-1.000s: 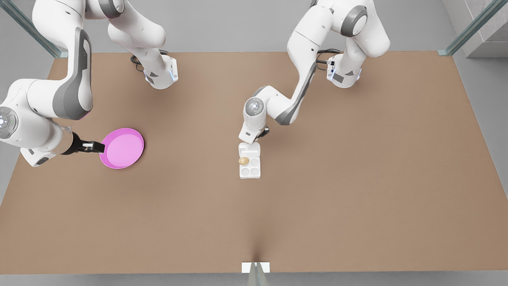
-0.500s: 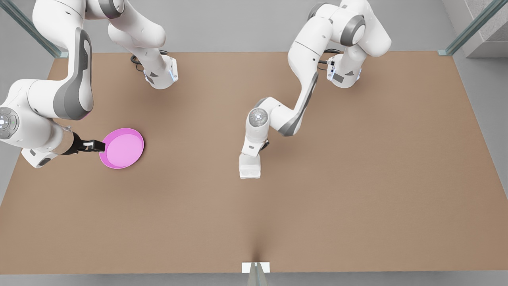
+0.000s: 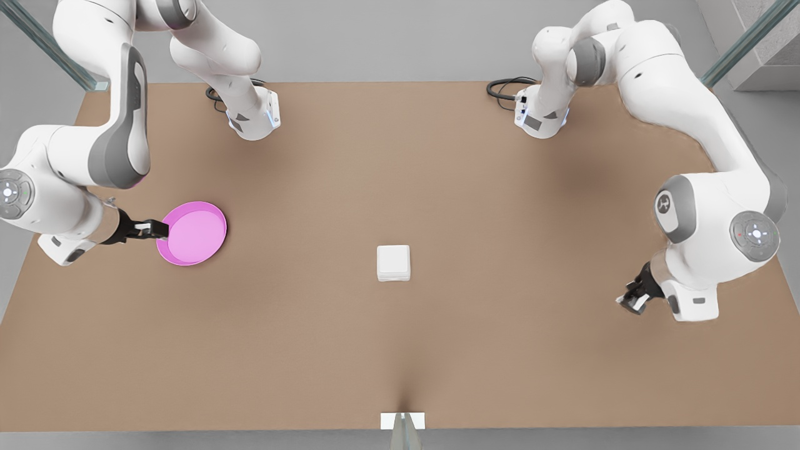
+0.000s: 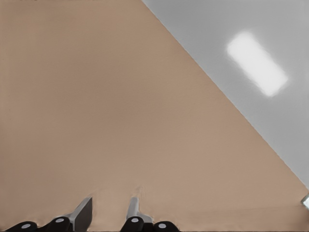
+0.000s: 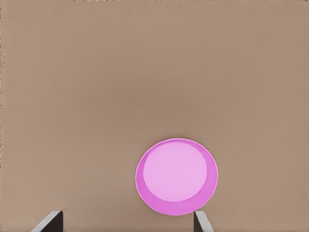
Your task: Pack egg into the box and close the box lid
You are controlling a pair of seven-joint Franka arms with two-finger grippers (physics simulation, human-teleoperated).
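Observation:
The white box [image 3: 394, 262] sits mid-table with its box lid [image 3: 394, 257] folded flat over the tray, so the egg is hidden inside. My left gripper [image 3: 631, 300] hangs open over bare table at the front view's right, far from the box; its fingers [image 4: 83, 212] hold nothing. My right gripper [image 3: 159, 230] is open at the front view's left, just beside the pink plate [image 3: 192, 233]. Its wide-spread fingertips [image 5: 52, 220] frame the plate [image 5: 176, 176] and hold nothing.
The brown table [image 3: 400, 350] has both arm bases along its far edge. A small white marker [image 3: 402, 420] lies at the near edge. In the left wrist view, the table edge [image 4: 231, 116] borders the grey floor.
The left arm pushed the lid down over the egg, then swung away to the front view's right. The box went from open to shut. The right arm barely moved.

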